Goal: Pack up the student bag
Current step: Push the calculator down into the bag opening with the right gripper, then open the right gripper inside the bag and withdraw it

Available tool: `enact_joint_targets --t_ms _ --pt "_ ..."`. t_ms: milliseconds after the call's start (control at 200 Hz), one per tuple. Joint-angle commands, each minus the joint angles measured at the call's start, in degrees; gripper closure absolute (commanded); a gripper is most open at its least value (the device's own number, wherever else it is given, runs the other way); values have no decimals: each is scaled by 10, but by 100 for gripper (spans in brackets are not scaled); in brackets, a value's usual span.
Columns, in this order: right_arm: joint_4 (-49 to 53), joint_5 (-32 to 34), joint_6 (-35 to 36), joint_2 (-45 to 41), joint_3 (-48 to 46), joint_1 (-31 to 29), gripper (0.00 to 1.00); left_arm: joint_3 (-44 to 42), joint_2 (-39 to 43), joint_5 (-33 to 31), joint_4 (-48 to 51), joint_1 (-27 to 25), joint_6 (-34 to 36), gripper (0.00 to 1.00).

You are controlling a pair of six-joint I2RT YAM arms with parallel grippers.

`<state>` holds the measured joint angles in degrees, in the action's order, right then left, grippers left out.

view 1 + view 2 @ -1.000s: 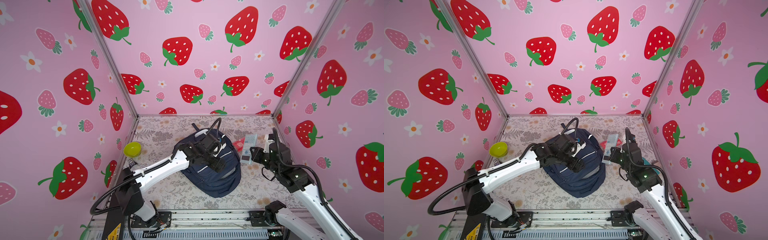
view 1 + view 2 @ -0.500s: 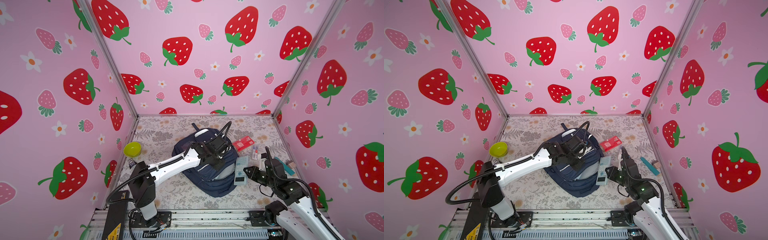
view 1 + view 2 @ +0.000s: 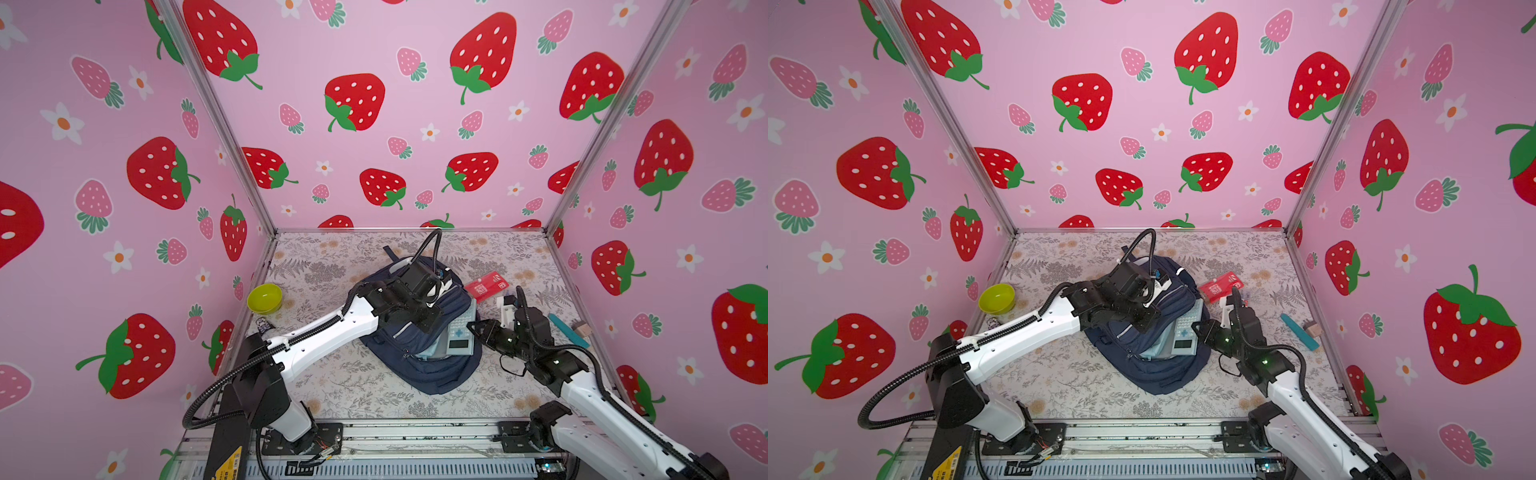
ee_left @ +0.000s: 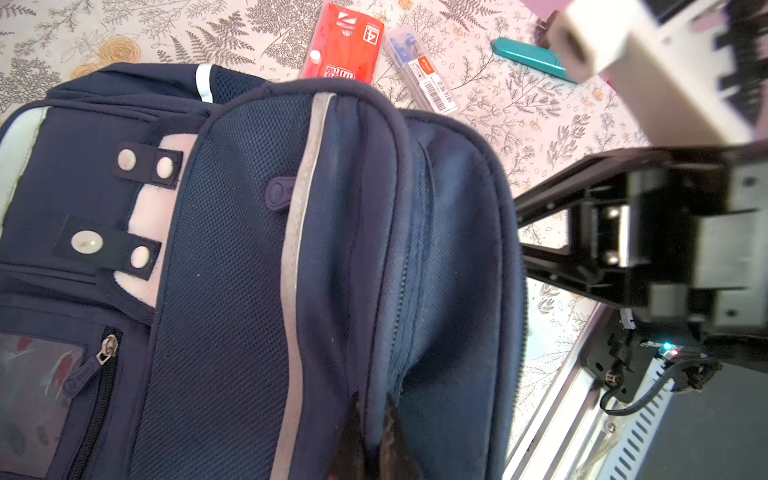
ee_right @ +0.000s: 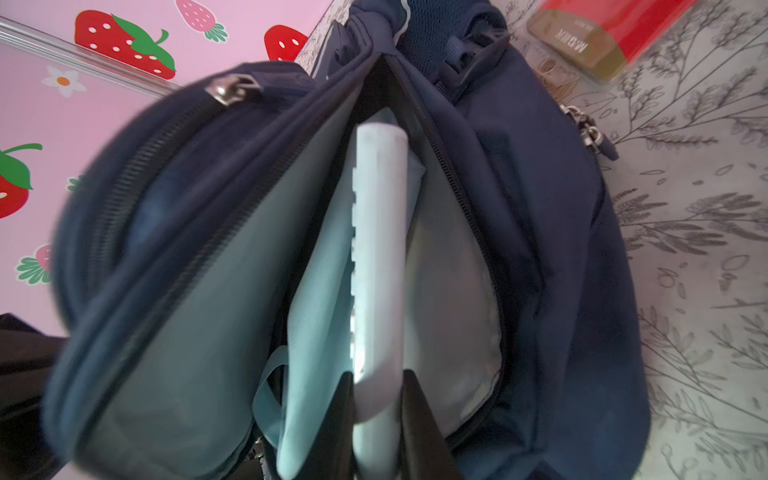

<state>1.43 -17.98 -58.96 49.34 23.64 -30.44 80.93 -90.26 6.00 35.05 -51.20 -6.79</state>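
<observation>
Navy fabric takes up the middle of the table (image 3: 328, 266): the student bag (image 3: 428, 374) lies flat on the floral cloth, top loop toward the back wall, its main compartment unzipped on the side that faces the right arm. Reaching over the bag from the left, the left hand (image 4: 372, 432) has its fingers pressed together on a fold of the bag's edge beside the zip; that lip is raised, and pale blue lining shows under it. The right hand (image 5: 376, 386) is clamped on a pale blue calculator (image 3: 459, 328), one finger on each face. Seen edge-on in the right wrist view, the calculator stands in the open mouth between the lining walls, though how deep it sits is hard to tell; in both top views its keys and dark screen face up at the opening. Beyond the bag, toward the right, lies a red packet (image 3: 486, 284) with a clear pack of pens (image 4: 419, 70) just beside it. A teal bar (image 3: 567, 330) and a small tan block (image 3: 582, 328) lie near the right wall, and a green bowl (image 3: 264, 298) sits by the left wall, well apart from the bag
</observation>
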Motion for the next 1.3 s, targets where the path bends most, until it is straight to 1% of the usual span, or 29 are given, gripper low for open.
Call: enact_joint_targets --t_ms 0,50,200,390,430,490,550,580,600,610,620,635,645,670,755,820,905,951,991,1081,1181,1266,1291 --pt "-138 -9 -33 65 -15 -21 100 9 19 42 -61 0 18 100" --pt "-168 -2 -31 101 -7 -39 100 9 16 47 -65 2 18 100" --pt "-229 13 -20 211 57 -99 100 4 6 68 -81 6 15 100" --pt "-304 21 -43 326 104 -148 99 -10 -13 84 -106 8 5 100" --pt "-304 25 -46 342 107 -150 95 -13 -16 87 -113 9 0 100" --pt "-293 40 -46 352 102 -149 81 -17 -21 93 -121 15 -9 100" --pt "-260 65 -40 331 86 -141 63 -21 -26 95 -126 21 -21 100" --pt "-241 76 -36 312 75 -135 55 -24 -27 94 -128 26 -26 100" --pt "-227 82 -33 296 67 -130 51 -26 -27 92 -129 28 -29 96" --pt "-219 84 -31 288 64 -126 50 -27 -27 92 -129 29 -32 96" --pt "-210 87 -29 279 60 -123 49 -29 -27 92 -130 30 -33 91" --pt "-197 90 -26 265 55 -117 49 -31 -26 92 -130 31 -37 88" --pt "-186 94 -24 254 52 -114 46 -32 -26 92 -131 33 -39 86" --pt "-160 104 -16 230 45 -106 43 -36 -25 92 -132 36 -44 83" --pt "-44 139 16 142 41 -90 38 -44 -17 84 -131 44 -57 72" --pt "36 162 38 85 48 -87 36 -48 -10 68 -125 46 -65 64" --pt "134 187 56 33 58 -87 35 -53 6 59 -114 49 -81 56" --pt "180 203 60 2 61 -87 35 -56 16 52 -103 49 -93 54" --pt "219 211 62 -15 63 -88 37 -60 28 44 -90 51 -104 54" --pt "278 232 68 -47 67 -92 45 -82 66 23 -57 60 -141 53" --pt "317 272 68 -68 79 -123 48 -133 120 22 -33 90 -200 51" --pt "336 297 62 -56 94 -163 48 -194 171 58 -43 124 -257 47" --pt "342 308 58 -48 100 -178 51 -213 184 72 -50 133 -274 45"
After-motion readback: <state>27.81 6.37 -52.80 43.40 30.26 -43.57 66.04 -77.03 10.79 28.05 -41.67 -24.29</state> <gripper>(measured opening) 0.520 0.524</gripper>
